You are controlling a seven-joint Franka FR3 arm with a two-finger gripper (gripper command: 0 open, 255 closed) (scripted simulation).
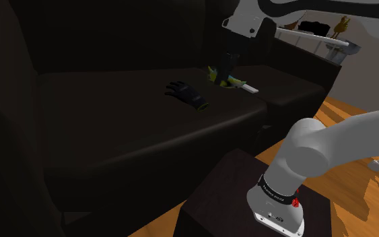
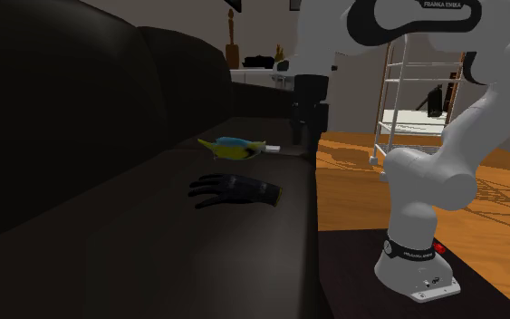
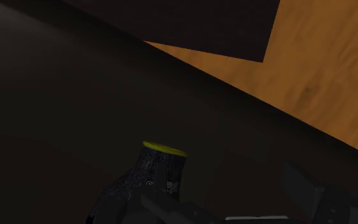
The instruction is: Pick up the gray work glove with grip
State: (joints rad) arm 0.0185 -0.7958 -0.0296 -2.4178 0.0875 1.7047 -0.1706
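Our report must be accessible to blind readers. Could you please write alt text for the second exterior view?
A dark glove lies flat on a dark sofa seat, with a yellow and blue object beyond it. The black gripper of a white arm hangs over the seat's edge, beside a wooden floor.

Shoulder view: up beside the stand [image 1: 228,192], looking down across the sofa seat [image 1: 114,128] from mid-range.
Second exterior view: low over the seat, and it faces the arm [image 2: 443,172] side-on.
Wrist view: right in close, down past the parted fingers [image 3: 311,191], seat beyond them.
Shared: the glove [image 1: 188,95], cuff just beside one finger.
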